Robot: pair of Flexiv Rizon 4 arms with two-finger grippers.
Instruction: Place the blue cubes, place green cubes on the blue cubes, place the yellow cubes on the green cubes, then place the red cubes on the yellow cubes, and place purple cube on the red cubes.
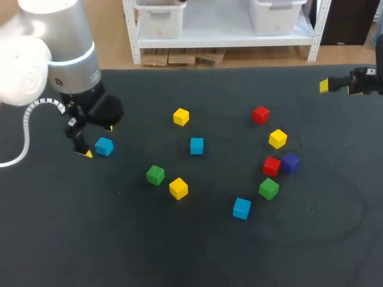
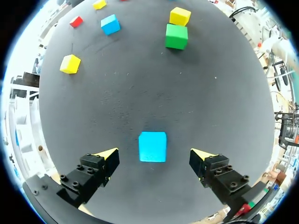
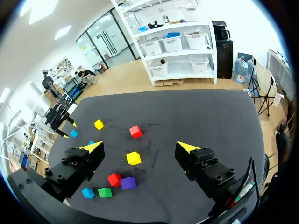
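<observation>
Wide-open left jaws flank, without touching, a blue cube (image 2: 153, 146) on the table (image 2: 140, 93); right jaws, likewise wide, hang above its right edge.

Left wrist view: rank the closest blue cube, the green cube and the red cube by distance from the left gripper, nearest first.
1. Blue cube: inside the open left gripper, untouched.
2. Green cube: well ahead, next to a yellow cube.
3. Red cube: farthest ahead, off to the other side.
</observation>
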